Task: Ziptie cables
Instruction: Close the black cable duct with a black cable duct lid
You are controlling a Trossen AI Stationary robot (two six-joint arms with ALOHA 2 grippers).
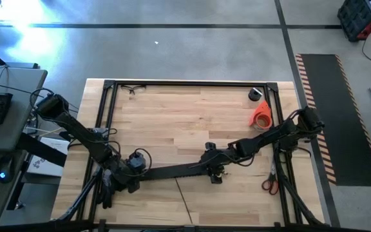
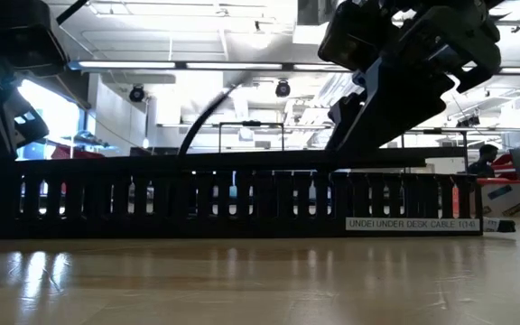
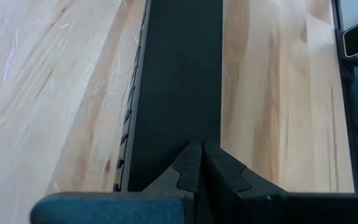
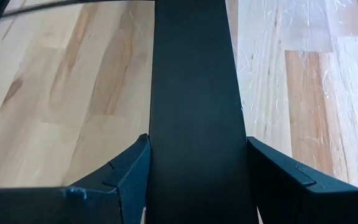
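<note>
High view: one thin dark strand seen; left gripper (image 1: 136,169) pinched closed above the rigid strip (image 1: 172,171), right gripper (image 1: 212,169) closed on it — stiff, light, grip mid-span.

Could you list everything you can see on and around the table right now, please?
Slotted strip: one, black, lying across the table's near half, between the two grippers.
Tape roll: one, orange, far right of the table.
Small roll: one, dark, beyond the orange one.
Scissors: one pair, red-handled, near right edge.
Thin strand: one, dark, near edge.
Table: one, pale wood, black frame.
Left gripper: shut, at the strip's left end.
Right gripper: closed on the strip.
</note>
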